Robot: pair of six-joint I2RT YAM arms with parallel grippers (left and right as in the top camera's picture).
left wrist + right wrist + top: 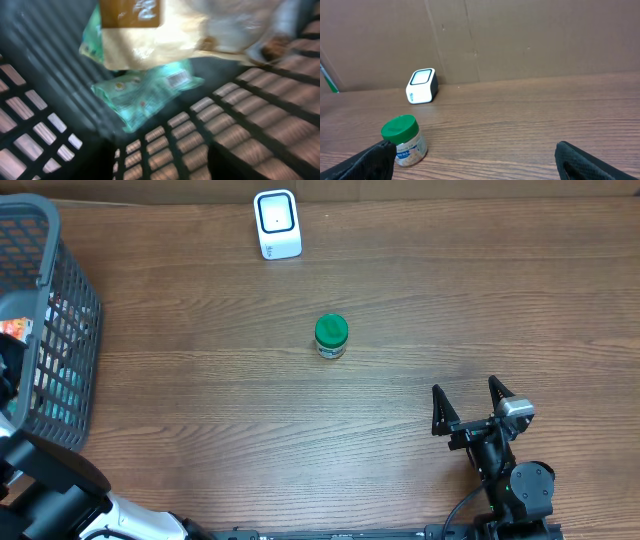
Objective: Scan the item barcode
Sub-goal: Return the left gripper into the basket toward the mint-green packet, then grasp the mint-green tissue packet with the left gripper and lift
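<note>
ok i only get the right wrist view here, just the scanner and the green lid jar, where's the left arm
Observer: The left arm is at the table's far left edge, beside a dark mesh basket.
Operator: anything in that basket
Observer: Yes. The left wrist view looks into it: a teal packet with what looks like a barcode label lies partly under a tan bag.
</note>
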